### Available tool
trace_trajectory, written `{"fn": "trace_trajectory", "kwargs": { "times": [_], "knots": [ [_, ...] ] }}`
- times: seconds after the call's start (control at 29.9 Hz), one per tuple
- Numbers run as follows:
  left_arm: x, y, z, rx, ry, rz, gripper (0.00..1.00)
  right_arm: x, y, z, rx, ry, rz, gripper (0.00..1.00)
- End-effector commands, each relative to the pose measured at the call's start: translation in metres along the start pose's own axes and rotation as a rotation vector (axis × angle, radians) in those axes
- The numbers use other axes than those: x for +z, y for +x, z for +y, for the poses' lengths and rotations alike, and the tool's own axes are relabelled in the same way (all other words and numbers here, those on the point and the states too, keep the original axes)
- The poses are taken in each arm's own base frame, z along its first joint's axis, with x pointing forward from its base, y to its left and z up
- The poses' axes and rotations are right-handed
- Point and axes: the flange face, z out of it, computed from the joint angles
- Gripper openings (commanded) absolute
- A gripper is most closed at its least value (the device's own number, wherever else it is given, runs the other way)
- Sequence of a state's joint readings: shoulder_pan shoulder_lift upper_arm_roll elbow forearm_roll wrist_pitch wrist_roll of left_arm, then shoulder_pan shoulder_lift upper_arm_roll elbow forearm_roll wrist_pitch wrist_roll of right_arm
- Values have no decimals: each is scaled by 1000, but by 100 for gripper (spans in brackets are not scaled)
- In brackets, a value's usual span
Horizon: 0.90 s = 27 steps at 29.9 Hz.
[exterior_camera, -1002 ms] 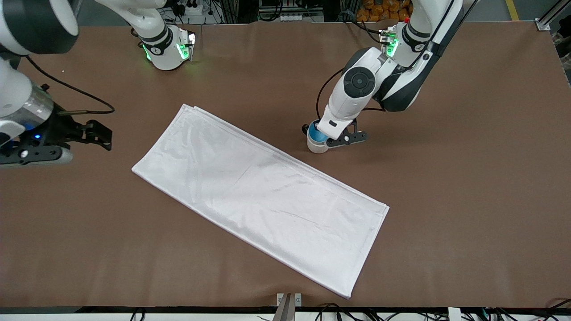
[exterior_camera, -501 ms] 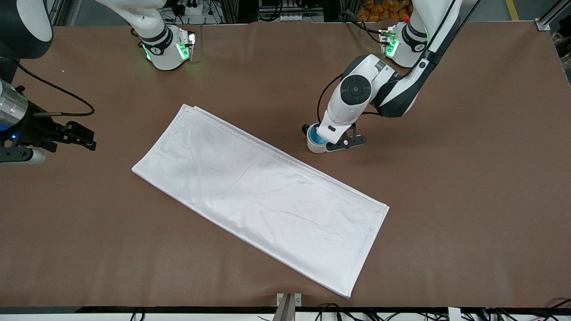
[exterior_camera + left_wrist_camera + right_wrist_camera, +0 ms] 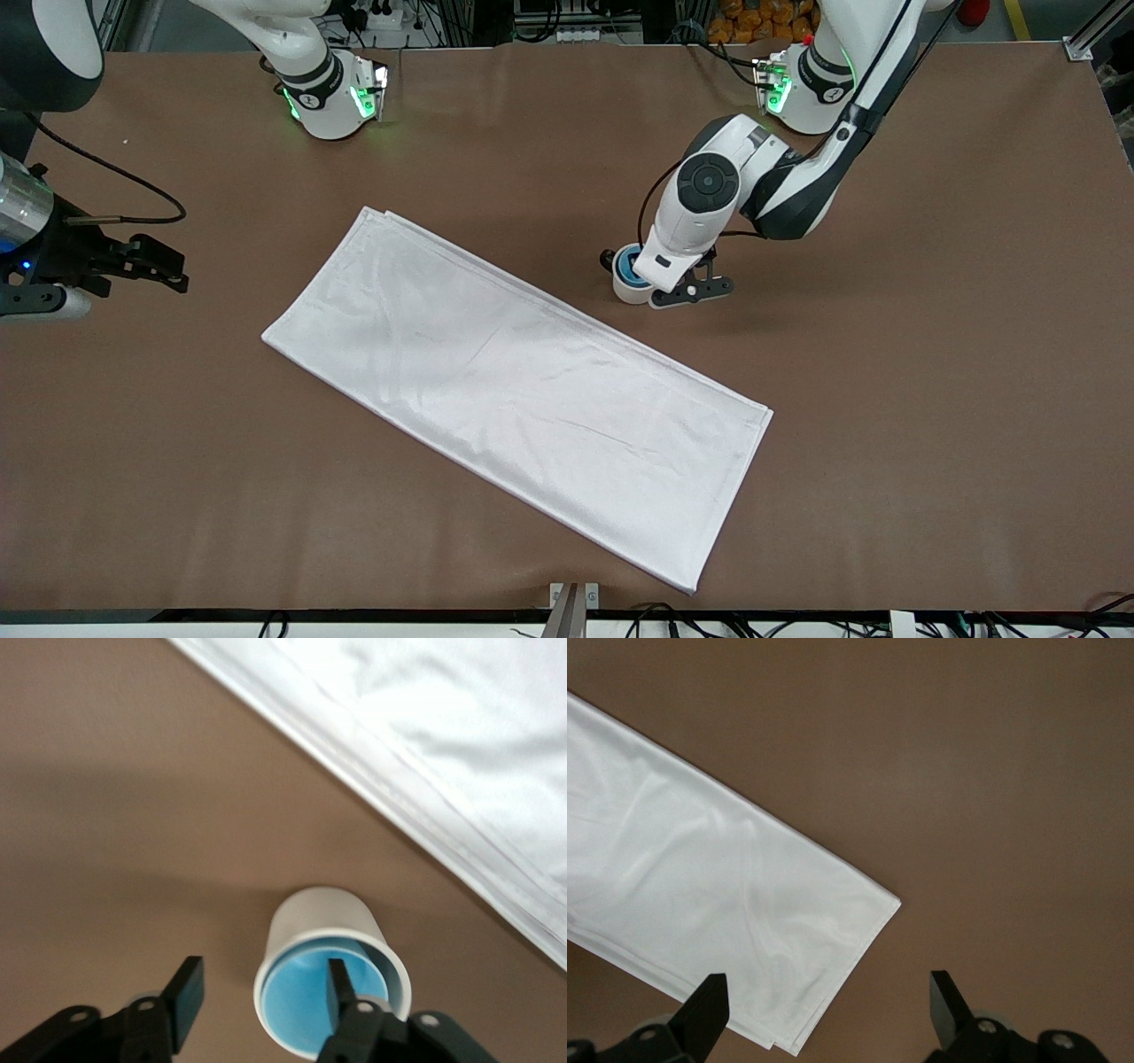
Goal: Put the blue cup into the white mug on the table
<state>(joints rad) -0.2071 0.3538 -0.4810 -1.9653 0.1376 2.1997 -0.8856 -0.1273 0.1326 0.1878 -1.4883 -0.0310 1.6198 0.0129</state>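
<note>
The blue cup [image 3: 630,264] sits inside the white mug [image 3: 626,291], which stands upright on the brown table [image 3: 930,354] beside the cloth's long edge. In the left wrist view the blue cup [image 3: 297,1005] fills the white mug [image 3: 323,912]. My left gripper [image 3: 654,282] is open at the mug. One of its fingers [image 3: 338,983] is over the cup's inside and the other stands outside the mug, so its midpoint [image 3: 262,988] falls at the rim. My right gripper [image 3: 180,271] is open and empty, and waits over the table at the right arm's end.
A large white folded cloth [image 3: 523,390] lies slantwise across the middle of the table. One corner of it shows in the right wrist view [image 3: 700,895] under the right gripper [image 3: 828,1001]. Its edge shows in the left wrist view [image 3: 443,718].
My right gripper has drawn back toward the right arm's end of the table, then stopped. My left hand has shifted slightly at the mug, and less of the blue cup shows above the rim.
</note>
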Motion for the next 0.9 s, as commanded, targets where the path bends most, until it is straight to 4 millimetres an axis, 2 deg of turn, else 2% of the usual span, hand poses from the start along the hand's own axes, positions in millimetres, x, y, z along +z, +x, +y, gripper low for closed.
{"fn": "trace_trajectory", "kwargs": {
  "times": [0.0, 0.13, 0.3, 0.47, 0.63, 0.73, 0.87],
  "knots": [
    [-29, 34, -37, 53, 12, 62, 100, -3, -9, -3, -13, 14, 16, 100],
    [-38, 54, -59, 53, 5, 75, 100, -6, -10, -4, -13, 17, 23, 100],
    [-56, 81, -82, 36, -9, 110, 100, -21, -17, -8, -10, 52, 49, 100],
    [-66, 96, -100, 22, -16, 126, 100, -31, -23, -9, -12, 48, 64, 100],
    [-78, 103, -115, 6, -17, 145, 100, -35, -29, -8, -9, 44, 68, 100],
    [-84, 113, -144, 28, 17, 131, 100, -38, -32, -9, -9, 43, 73, 100],
    [-95, 134, -208, 149, 52, 106, 100, -41, -37, -9, -9, 40, 78, 100]
  ]
}}
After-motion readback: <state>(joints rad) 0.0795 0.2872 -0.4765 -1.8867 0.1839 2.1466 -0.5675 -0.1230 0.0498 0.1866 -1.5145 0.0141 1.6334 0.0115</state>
